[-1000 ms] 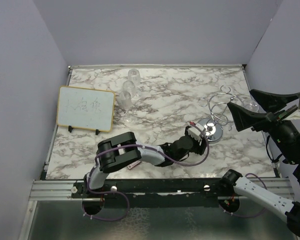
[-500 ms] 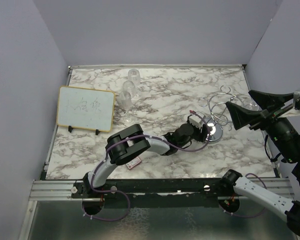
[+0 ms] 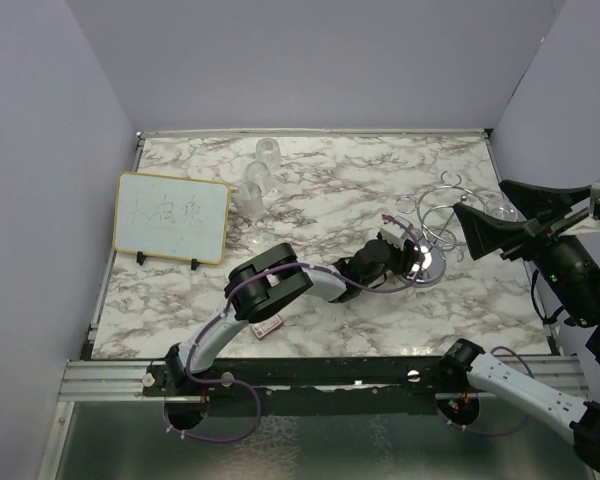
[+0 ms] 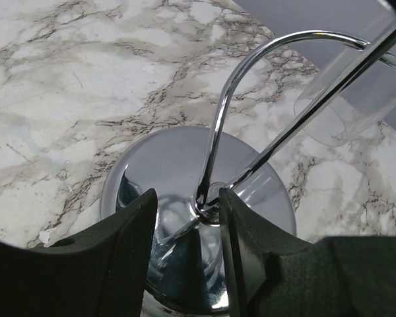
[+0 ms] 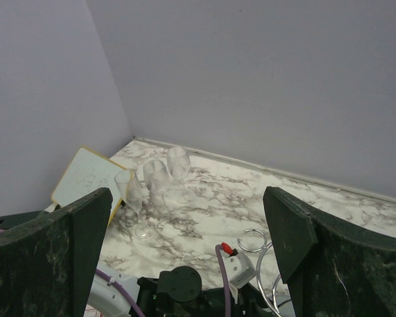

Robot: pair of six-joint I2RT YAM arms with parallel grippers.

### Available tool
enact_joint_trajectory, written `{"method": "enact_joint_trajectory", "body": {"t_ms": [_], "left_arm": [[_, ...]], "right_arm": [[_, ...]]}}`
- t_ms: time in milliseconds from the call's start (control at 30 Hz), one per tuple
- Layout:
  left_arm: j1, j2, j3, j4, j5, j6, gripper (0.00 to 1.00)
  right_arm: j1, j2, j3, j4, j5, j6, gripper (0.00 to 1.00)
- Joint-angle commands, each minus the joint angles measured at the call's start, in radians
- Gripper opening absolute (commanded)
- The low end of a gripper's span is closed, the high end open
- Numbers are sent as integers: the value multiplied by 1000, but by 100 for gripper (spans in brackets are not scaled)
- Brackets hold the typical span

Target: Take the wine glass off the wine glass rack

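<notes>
The chrome wine glass rack point(image 3: 436, 222) stands at the right of the marble table, its round mirror base point(image 4: 152, 178) close up in the left wrist view. A clear wine glass point(image 3: 500, 210) hangs upside down from a loop on its right side and also shows in the left wrist view point(image 4: 346, 105). My left gripper point(image 3: 410, 258) lies low over the base, open, its fingers point(image 4: 119, 257) on either side of the central post's foot point(image 4: 208, 201). My right gripper point(image 3: 479, 196) hangs high to the right of the rack, wide open and empty.
Three clear glasses point(image 3: 258, 178) stand upright at the back left, also in the right wrist view point(image 5: 152, 178). A framed whiteboard point(image 3: 172, 217) stands at the left edge. A small pink-and-white object point(image 3: 268, 327) lies near the front. Purple walls close in the table.
My left arm has moved toward the back, bringing its gripper from beside the rack base to over it, around the post's foot. The right gripper has hardly moved.
</notes>
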Motion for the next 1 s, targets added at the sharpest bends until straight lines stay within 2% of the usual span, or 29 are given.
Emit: {"method": "enact_joint_trajectory", "body": {"t_ms": [0,600,967], "left_arm": [[14,24,52,37,40,52,42],[77,26,51,33,147,148,35],[117,31,51,20,154,175,31]], "right_arm": [[0,6,19,-14,25,-2,100],[0,23,1,6,15,-16,100],[0,27,-8,12,18,-20,100]]}}
